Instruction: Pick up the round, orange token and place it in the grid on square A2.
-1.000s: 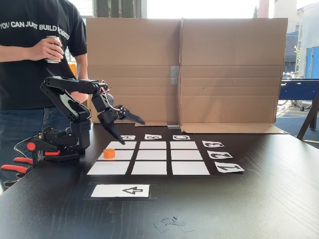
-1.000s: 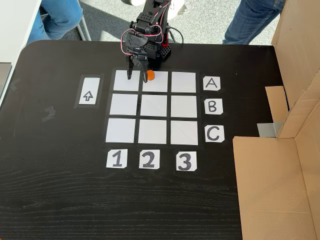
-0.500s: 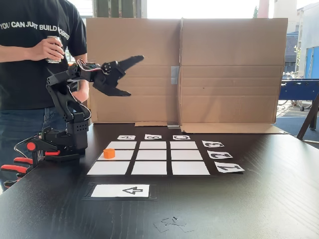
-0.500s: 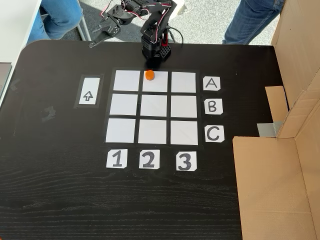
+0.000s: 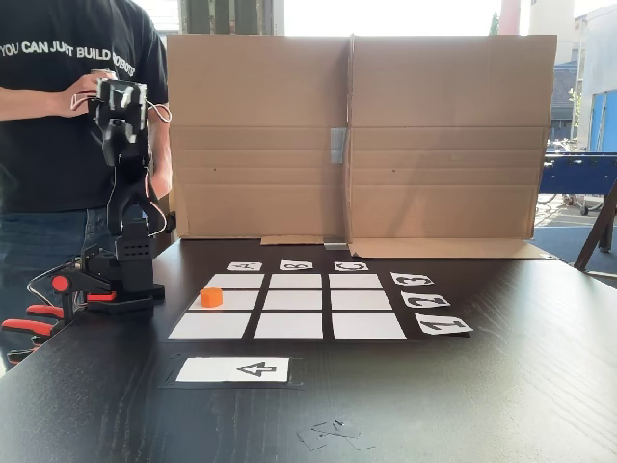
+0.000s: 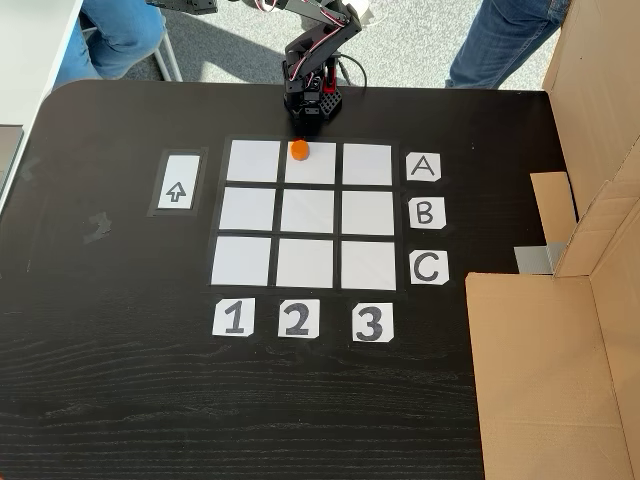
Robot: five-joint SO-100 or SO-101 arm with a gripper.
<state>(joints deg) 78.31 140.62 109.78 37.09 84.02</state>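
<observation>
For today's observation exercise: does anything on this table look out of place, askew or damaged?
Mostly tidy. The orange token sits at the top edge of square A2, not centred. Crumpled tape scraps lie beyond the arrow card.

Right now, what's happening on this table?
The orange token sits alone on the grid, in the rectangle in line with labels A and 2, near its edge on the arm's side. The arm is raised well clear, holding nothing. A person stands behind it.
</observation>
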